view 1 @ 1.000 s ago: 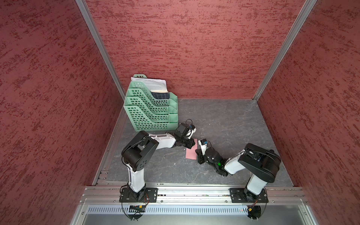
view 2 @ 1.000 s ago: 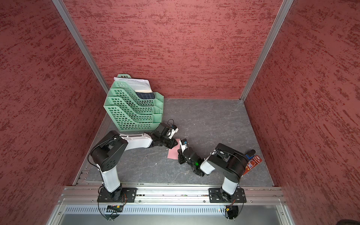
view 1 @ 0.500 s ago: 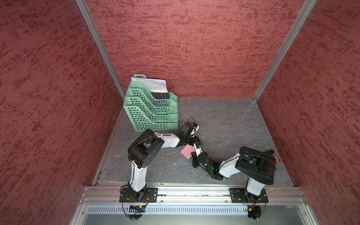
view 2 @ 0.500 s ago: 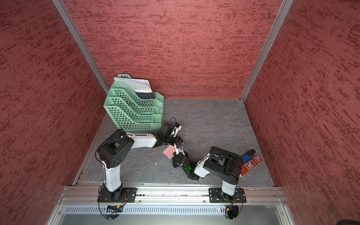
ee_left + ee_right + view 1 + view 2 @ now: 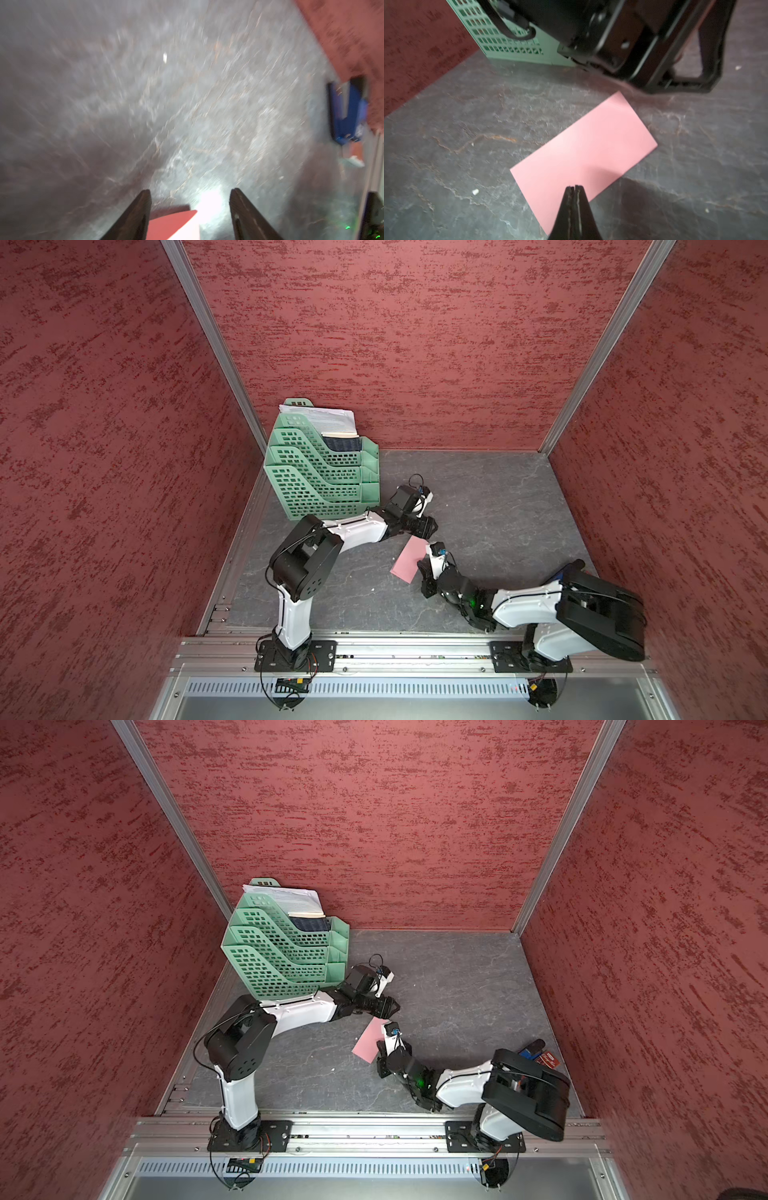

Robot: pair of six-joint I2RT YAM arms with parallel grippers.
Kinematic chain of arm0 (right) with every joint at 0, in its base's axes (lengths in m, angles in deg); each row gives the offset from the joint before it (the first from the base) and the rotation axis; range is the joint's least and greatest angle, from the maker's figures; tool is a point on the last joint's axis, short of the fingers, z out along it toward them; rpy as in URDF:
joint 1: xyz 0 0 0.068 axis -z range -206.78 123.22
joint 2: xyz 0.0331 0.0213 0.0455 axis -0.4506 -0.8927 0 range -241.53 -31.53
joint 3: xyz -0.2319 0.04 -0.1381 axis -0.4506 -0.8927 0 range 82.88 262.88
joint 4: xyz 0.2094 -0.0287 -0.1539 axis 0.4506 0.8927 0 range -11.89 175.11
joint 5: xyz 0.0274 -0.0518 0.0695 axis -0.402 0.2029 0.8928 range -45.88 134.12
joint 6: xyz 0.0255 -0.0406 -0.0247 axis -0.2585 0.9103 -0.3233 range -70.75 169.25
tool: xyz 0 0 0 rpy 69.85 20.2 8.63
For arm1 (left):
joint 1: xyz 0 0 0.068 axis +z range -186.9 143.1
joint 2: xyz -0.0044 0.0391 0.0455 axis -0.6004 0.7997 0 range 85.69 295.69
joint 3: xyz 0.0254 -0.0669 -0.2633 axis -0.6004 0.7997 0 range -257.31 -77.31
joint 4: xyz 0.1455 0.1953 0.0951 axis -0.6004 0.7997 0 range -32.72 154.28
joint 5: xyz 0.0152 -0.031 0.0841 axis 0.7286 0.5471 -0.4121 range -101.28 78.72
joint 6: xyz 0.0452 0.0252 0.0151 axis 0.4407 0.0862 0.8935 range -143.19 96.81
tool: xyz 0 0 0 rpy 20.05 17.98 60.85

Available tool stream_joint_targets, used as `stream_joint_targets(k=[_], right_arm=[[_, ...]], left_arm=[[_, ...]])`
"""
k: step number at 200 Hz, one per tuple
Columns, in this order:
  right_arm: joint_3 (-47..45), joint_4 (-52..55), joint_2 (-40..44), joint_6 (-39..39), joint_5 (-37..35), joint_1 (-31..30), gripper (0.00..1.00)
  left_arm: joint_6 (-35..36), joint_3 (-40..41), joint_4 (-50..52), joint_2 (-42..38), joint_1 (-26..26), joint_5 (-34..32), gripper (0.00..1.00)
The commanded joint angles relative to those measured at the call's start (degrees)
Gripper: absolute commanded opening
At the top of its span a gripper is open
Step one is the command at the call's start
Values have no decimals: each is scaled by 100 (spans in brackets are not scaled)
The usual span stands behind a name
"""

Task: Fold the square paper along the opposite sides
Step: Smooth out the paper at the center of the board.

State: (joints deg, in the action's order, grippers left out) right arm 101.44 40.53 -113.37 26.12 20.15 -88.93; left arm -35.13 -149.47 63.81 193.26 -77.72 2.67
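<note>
The square paper (image 5: 409, 560) (image 5: 371, 1040) lies flat on the grey floor as a narrow pink rectangle, seen whole in the right wrist view (image 5: 583, 149). My left gripper (image 5: 430, 526) (image 5: 392, 1006) hovers at its far corner, open. One pink corner (image 5: 172, 224) shows between the spread fingers, and the gripper (image 5: 190, 190) holds nothing. My right gripper (image 5: 421, 567) (image 5: 380, 1048) is shut, with its joined tips (image 5: 574, 186) over the paper's near end and nothing between them.
A stacked green tray (image 5: 324, 477) (image 5: 512, 49) stands at the back left, with white printed papers (image 5: 320, 416) in its top level. Small blue and orange packets (image 5: 540, 1052) (image 5: 347, 112) lie by the right wall behind my right arm.
My left gripper's jaws have spread apart and it has let go of the paper. My right arm swung left along the paper and came back. The paper has turned on the floor.
</note>
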Motion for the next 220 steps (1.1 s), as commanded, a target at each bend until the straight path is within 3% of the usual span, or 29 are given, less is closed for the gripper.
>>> stream_joint_targets(k=[1, 68, 144, 166, 181, 199, 220], right_arm=[[-12, 345, -113, 403, -221, -52, 0], [-10, -461, -1524, 215, 163, -47, 0], [766, -586, -2264, 156, 788, -60, 0], [662, -636, -1997, 160, 689, -60, 0], [478, -575, -1535, 262, 463, -60, 0], [343, -431, -1082, 482, 152, -59, 0], [266, -325, -778, 687, -74, -52, 0]], left_arm=[[163, -187, 383, -418, -58, -248, 66], [-125, 569, 455, -1231, -99, -399, 67], [-505, 1483, 265, -1900, 238, -328, 65], [-651, 1774, 86, -1949, 263, -195, 51], [-780, 2038, -197, -1805, 226, -125, 35], [-827, 2125, -324, -1477, 125, -231, 24], [-829, 2177, -395, -1315, -16, -510, 20]])
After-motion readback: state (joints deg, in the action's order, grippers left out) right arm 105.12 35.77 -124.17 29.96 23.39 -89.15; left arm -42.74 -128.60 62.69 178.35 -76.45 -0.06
